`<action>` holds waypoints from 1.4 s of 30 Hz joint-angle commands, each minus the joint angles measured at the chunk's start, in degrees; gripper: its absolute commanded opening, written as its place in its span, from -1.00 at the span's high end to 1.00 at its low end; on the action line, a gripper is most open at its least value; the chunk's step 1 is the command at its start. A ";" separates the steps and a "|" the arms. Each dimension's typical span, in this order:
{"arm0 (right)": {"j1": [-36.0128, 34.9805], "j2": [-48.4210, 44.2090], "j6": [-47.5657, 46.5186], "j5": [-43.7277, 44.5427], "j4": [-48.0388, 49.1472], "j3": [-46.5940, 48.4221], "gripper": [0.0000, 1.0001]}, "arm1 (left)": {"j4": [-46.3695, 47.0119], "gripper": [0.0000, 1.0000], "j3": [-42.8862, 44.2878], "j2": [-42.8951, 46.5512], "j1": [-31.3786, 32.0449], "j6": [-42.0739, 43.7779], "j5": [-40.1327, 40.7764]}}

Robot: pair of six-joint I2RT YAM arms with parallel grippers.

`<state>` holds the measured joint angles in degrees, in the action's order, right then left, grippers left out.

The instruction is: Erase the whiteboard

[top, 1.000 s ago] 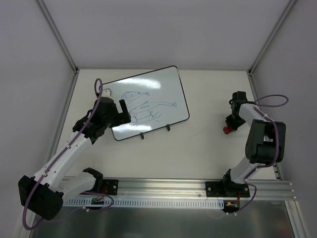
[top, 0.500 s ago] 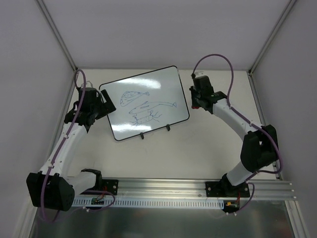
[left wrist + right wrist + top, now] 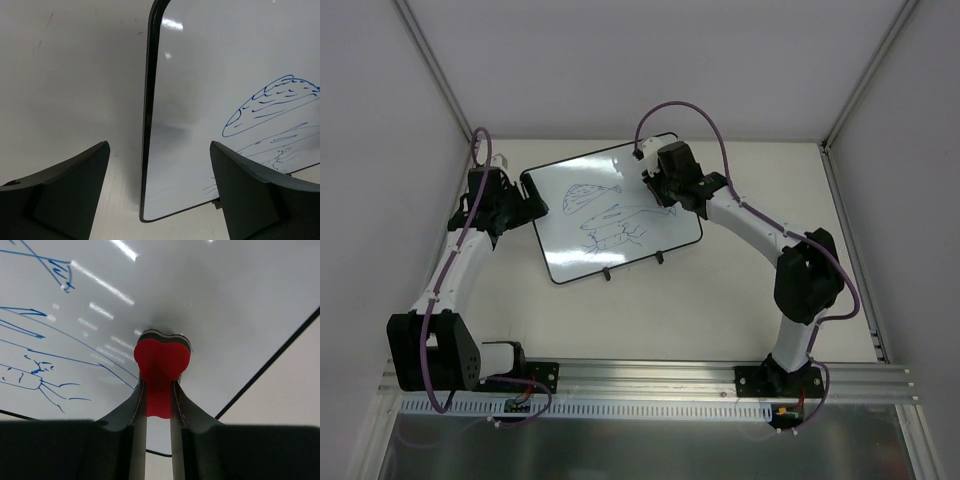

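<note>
The whiteboard [image 3: 610,215] lies flat and tilted on the table, with blue scribbles [image 3: 608,218] and two black clips on its near edge. My right gripper [image 3: 655,192] is over the board's right part, shut on the red eraser [image 3: 161,365], whose face presses on the board [image 3: 225,305] beside the blue lines [image 3: 45,335]. My left gripper [image 3: 525,197] is open at the board's left edge. In the left wrist view its fingers [image 3: 75,185] straddle the black rim [image 3: 148,115] near a corner, and the scribbles [image 3: 270,105] show at right.
Grey enclosure walls and metal posts surround the white table [image 3: 740,290]. The aluminium rail [image 3: 650,380] with both arm bases runs along the near edge.
My right arm swung left from the table's right side onto the board with the eraser. My left gripper moved off the board's left part to its left edge.
</note>
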<state>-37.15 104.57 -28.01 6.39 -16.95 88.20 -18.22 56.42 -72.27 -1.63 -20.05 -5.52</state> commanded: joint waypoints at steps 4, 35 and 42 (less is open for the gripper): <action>-2.76 2.38 -6.89 -2.87 1.22 6.45 0.81 | 8.63 -0.65 -2.28 -0.50 -2.85 3.53 -8.27; -17.43 5.74 -3.63 1.79 10.09 -11.02 1.00 | 9.08 -0.66 -7.91 5.83 -2.68 -1.30 1.65; -20.69 4.32 -1.09 2.13 11.76 -16.75 1.00 | 9.17 -0.65 -7.47 4.42 -2.77 -1.74 -0.63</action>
<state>-58.28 109.12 -31.70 9.34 -4.54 73.63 -9.74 48.71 -67.35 -4.34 -20.58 -5.48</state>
